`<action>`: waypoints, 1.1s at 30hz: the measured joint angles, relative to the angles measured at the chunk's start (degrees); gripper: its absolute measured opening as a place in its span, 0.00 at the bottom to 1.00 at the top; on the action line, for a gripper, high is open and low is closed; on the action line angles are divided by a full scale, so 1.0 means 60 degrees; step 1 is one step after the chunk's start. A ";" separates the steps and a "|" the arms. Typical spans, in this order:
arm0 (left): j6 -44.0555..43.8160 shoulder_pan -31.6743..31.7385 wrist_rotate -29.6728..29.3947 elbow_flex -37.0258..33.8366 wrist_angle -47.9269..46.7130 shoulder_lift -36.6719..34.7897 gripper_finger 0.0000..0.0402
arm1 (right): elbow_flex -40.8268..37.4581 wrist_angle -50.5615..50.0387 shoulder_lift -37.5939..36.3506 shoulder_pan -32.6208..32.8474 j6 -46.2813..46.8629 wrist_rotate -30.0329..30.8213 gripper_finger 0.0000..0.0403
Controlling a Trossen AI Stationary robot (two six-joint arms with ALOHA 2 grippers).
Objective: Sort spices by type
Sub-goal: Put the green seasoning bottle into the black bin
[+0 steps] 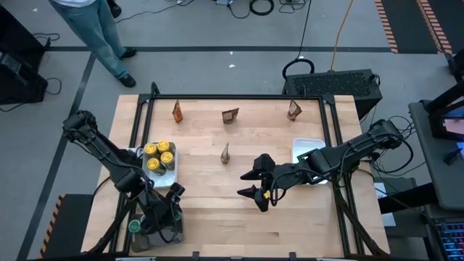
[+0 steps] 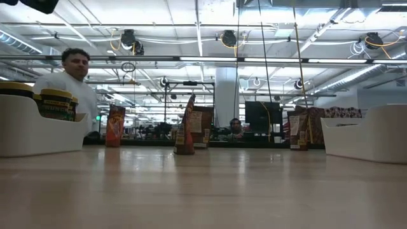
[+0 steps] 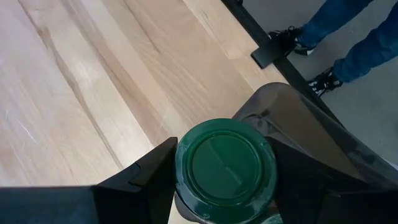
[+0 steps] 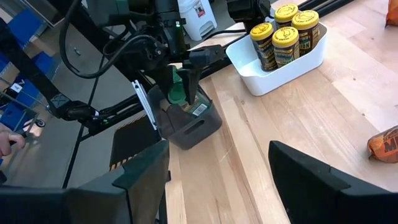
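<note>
My left gripper (image 3: pixel 221 205) is near the table's near-left corner, over the dark grey tray (image 1: pixel 165 230), shut on a green-lidded jar (image 3: pixel 224 165); the right wrist view shows it too (image 4: pixel 178 90). A green lid (image 1: pixel 134 226) shows at the tray's left end. Several yellow-lidded jars (image 1: pixel 159 156) stand in the left white tray (image 4: pixel 273 78). Brown-orange packets stand upright on the table (image 1: pixel 177 110), (image 1: pixel 230 116), (image 1: pixel 293 110), (image 1: pixel 225 152). My right gripper (image 1: pixel 254 183) is open above the table's middle, touching nothing. Neither gripper shows in the low view. My left gripper pinches the green-lidded jar between its two fingers, one (image 3: pixel 152 177) on each side of the lid's rim (image 3: pixel 180 168). The fingers come from above, pointing down past the lid. The jar sits at the grey tray's rim (image 3: pixel 292 106); whether its bottom rests on anything is hidden.
An empty-looking white tray (image 1: pixel 308 152) sits at the right, under my right arm. A black frame (image 1: pixel 239 96) runs around the table top. A person (image 1: pixel 101 36) stands beyond the far-left corner; shoes (image 3: pixel 323 78) show by the table's edge. Bare wood lies between the trays.
</note>
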 joint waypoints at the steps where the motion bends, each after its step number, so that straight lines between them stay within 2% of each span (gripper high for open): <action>1: 0.0000 -0.0004 0.0003 0.0000 0.0000 0.0000 0.54 | 0.0000 0.0000 0.0000 0.0000 -0.0014 0.0000 0.64; 33: -0.0502 -0.0152 0.0465 -0.0273 0.0573 -0.0004 0.54 | 0.0002 0.0004 0.0000 -0.0004 -0.0184 0.0000 0.64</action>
